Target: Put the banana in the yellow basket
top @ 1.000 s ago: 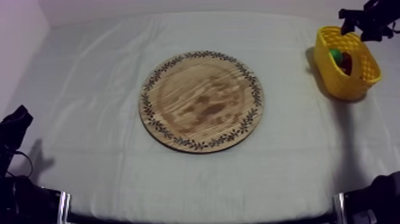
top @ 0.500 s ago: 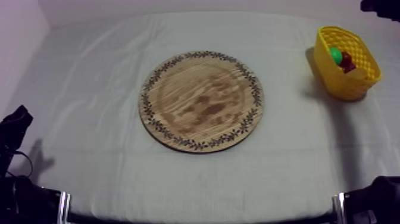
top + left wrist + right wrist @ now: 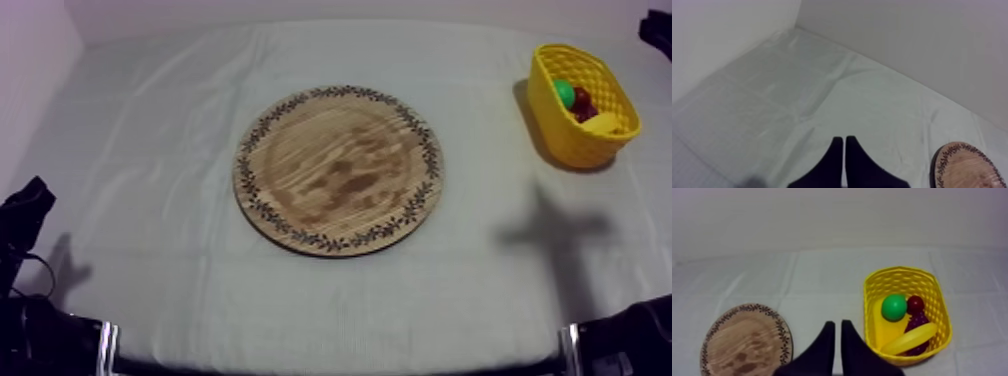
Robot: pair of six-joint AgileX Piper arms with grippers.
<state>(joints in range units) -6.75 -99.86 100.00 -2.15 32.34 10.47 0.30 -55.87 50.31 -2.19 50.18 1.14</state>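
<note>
The banana (image 3: 909,338) lies inside the yellow basket (image 3: 899,270), slantwise across one end, resting partly on the bunch of grapes (image 3: 915,323), with a round green fruit (image 3: 894,307) and a small red fruit (image 3: 915,304) just beside them. By the look of it the task is done. As a toy it is probably light, stiff and smooth-skinned, so it could slip. If it must be taken again, a grip across the middle of its curve seems best.

The basket stands near the far right corner of the counter (image 3: 150,150), close to the right edge, so there is little room beyond it. The wooden board (image 3: 338,170) sits bare in the counter's middle, well apart, with open cloth between.

The right end effector (image 3: 837,324) hangs above the cloth beside the basket, fingers drawn narrow and holding nothing. The left end effector (image 3: 844,140) is likewise pinched narrow, over the left edge well away from the board.
</note>
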